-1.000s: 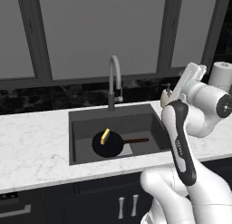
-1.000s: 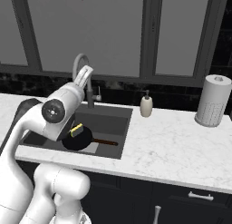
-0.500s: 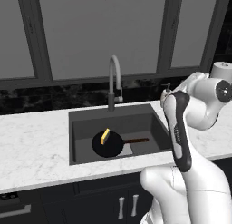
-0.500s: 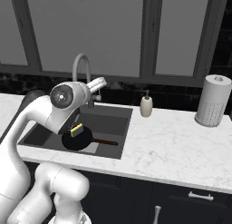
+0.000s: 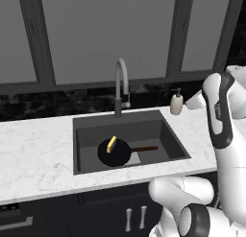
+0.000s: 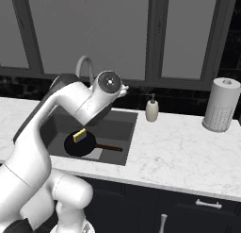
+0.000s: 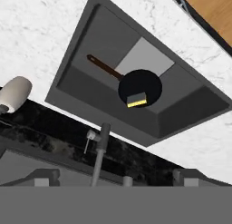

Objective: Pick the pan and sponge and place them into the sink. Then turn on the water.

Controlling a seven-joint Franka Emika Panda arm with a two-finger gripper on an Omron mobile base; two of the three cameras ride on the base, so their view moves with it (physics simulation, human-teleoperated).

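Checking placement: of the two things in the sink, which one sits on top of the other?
The sponge: small, yellow, resting inside the black pan. The pan lies flat on the bottom of the sink, handle toward the soap bottle side.

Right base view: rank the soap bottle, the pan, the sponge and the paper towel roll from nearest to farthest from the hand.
From the open hand:
1. Soap bottle, on the counter just right of it.
2. Pan and the sponge lying in it, down in the sink: too close to call.
3. Paper towel roll, far right on the counter.
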